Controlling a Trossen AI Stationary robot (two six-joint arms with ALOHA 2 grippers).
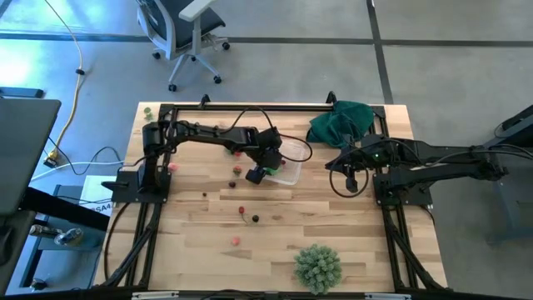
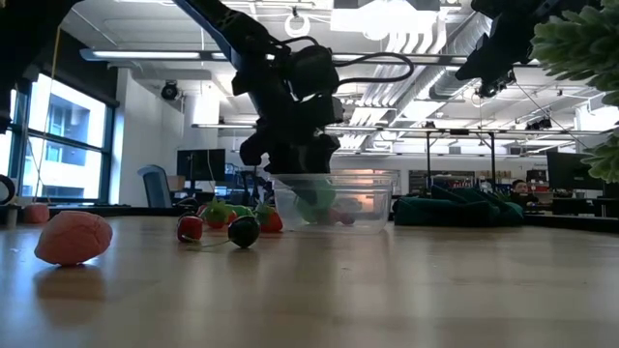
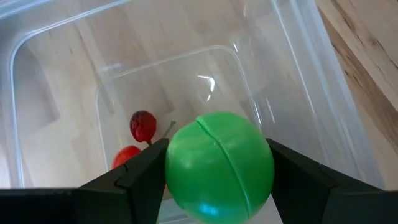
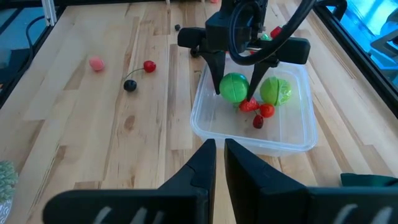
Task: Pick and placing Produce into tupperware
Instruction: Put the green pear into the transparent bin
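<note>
The clear tupperware (image 4: pixel 205 127) stands on the wooden table near its middle and holds a green piece (image 4: pixel 275 91) and some small red pieces (image 4: pixel 258 115). My left gripper (image 4: pixel 234 93) reaches down into it, shut on a green ball (image 3: pixel 219 165). More produce lies loose on the table toward its left and near side: a red berry (image 4: pixel 149 66), a dark one (image 4: pixel 129 86) and a pink piece (image 4: pixel 96 63). My right gripper (image 4: pixel 219 155) hangs shut with nothing in it, above the table to the right of the tupperware. My left gripper pinches the green ball by two opposite sides (image 3: pixel 171 168) between its two fingers (image 3: pixel 146 177). The fingers slant steeply down from the table's left side. The ball (image 4: pixel 234 87) sits between the tupperware's walls, above the red pieces; whether it touches the floor I cannot tell.
A pale-green spiky ball (image 1: pixel 317 267) sits near the table's front edge. A dark green cloth (image 1: pixel 341 123) lies bunched at the far right corner. Black frame rails (image 1: pixel 250 107) run along the table's far, left and right sides. Bare wood shows between the loose pieces and the spiky ball.
</note>
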